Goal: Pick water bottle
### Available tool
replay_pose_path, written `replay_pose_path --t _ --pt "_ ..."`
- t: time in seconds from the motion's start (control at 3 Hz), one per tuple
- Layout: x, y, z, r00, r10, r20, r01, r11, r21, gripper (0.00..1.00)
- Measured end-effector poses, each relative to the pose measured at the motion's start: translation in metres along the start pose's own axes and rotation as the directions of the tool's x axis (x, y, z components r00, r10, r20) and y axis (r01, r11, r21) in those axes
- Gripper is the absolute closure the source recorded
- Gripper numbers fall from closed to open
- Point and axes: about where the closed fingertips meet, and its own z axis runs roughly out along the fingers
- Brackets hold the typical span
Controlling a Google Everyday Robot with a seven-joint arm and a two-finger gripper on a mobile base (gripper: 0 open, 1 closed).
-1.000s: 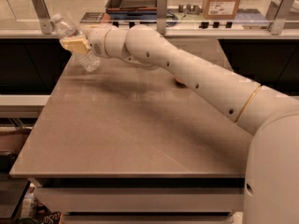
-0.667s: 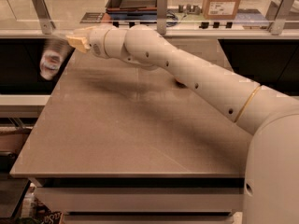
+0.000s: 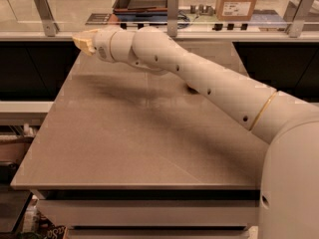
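I see the gripper [image 3: 83, 40] over the table's [image 3: 124, 148] far left corner (arm [image 3: 214, 86] reaching in from the right); pincer apart or together, I cannot tell.

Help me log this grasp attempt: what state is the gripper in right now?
Gripper: above the table's far left corner, no water bottle in it; open or shut cannot be told.
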Motion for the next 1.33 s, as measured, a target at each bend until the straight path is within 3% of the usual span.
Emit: replay_pose_path --t 0.33,0.67,1.33 --pt "0.0 0.0002 0.0002 1.0 0.0 0.0 0.0 1.0 0.0 1.0" --pt "-0.0001 0.0022 0.0017 1.0 0.0 0.0 0.0 1.0 -0.004 0.82" --pt "-0.0004 0.0057 0.0043 1.0 0.0 0.001 0.0 0.9999 -0.01 0.35"
